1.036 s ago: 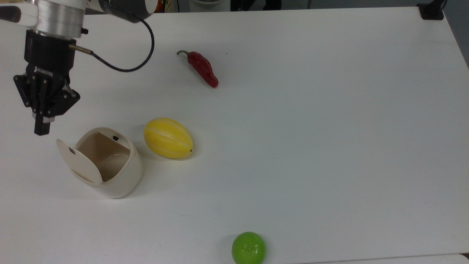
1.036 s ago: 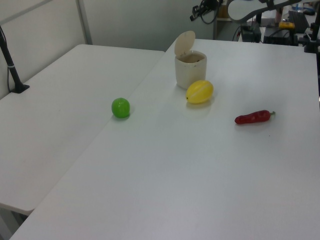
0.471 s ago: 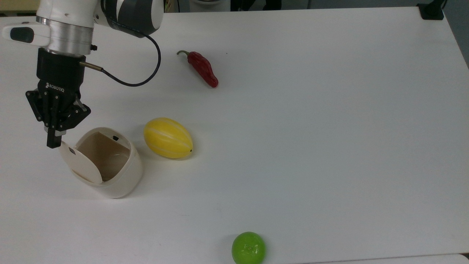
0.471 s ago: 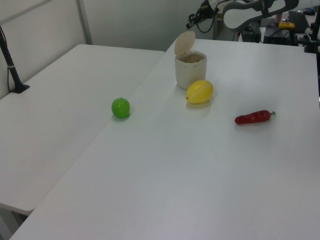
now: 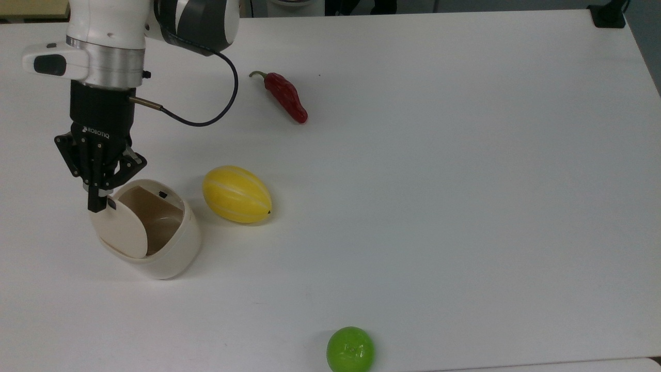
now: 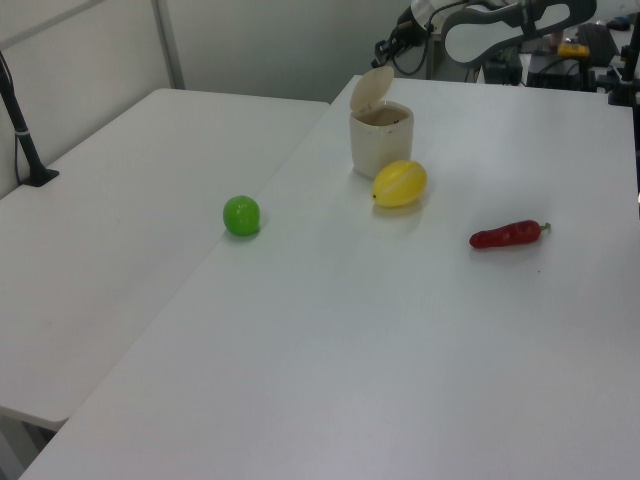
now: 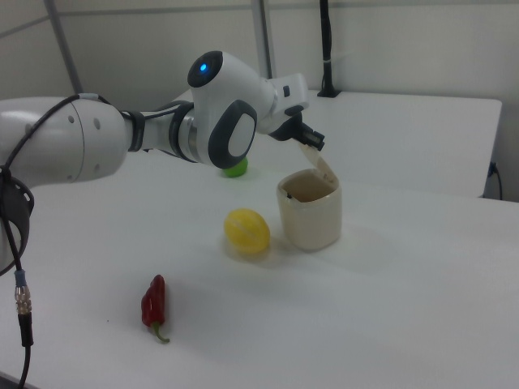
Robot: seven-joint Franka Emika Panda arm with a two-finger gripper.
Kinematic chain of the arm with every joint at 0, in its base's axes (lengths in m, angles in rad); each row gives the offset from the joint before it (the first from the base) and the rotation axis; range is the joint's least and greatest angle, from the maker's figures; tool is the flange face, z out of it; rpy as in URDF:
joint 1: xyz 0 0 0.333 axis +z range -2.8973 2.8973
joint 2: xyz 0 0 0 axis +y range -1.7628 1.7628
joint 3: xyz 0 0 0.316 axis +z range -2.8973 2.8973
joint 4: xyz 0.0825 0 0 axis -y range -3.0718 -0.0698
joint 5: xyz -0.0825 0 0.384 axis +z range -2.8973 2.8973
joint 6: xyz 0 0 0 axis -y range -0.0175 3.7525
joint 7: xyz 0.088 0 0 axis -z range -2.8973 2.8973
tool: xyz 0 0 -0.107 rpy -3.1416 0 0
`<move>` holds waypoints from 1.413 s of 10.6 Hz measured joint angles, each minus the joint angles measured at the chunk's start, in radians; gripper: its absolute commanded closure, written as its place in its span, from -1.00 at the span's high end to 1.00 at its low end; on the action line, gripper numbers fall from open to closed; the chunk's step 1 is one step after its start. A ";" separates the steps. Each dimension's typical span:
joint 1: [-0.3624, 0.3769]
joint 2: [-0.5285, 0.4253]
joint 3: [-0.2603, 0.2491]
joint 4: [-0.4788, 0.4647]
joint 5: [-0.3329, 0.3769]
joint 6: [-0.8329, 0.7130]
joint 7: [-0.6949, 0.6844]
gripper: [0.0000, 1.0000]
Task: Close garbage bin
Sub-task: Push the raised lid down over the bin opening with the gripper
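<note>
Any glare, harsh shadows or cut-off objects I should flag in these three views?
Top view: even light, soft shadows beside the yellow striped melon; the green ball nearly reaches the bottom edge. Left view: the white table looks washed out. Right view: the cream plastic garbage bin is evenly lit, no glare.

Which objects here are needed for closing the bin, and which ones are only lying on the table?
Belong to the job:
- garbage bin, its lid standing open
- gripper, at the lid's top edge

Just lying about:
- yellow melon
- red chili pepper
- green ball
</note>
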 measured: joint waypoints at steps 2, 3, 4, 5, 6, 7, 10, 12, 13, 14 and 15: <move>0.004 -0.006 0.000 0.004 -0.012 -0.076 0.000 -1.00; 0.005 -0.011 0.001 0.007 -0.013 -0.122 0.000 -1.00; 0.007 -0.016 0.004 0.008 -0.014 -0.164 0.000 -1.00; 0.011 -0.017 0.008 0.009 -0.014 -0.194 0.000 -1.00; 0.019 -0.017 0.009 0.010 -0.014 -0.217 0.000 -1.00; 0.023 -0.017 0.009 0.010 -0.014 -0.234 0.000 -1.00; 0.031 -0.017 0.009 0.010 -0.014 -0.287 0.000 -1.00; 0.039 -0.017 0.009 0.009 -0.029 -0.326 -0.001 -1.00; 0.042 -0.016 0.009 0.009 -0.036 -0.336 -0.001 -1.00; 0.044 -0.015 0.009 0.007 -0.038 -0.341 -0.001 -1.00; 0.045 -0.014 0.009 0.003 -0.038 -0.341 -0.001 -1.00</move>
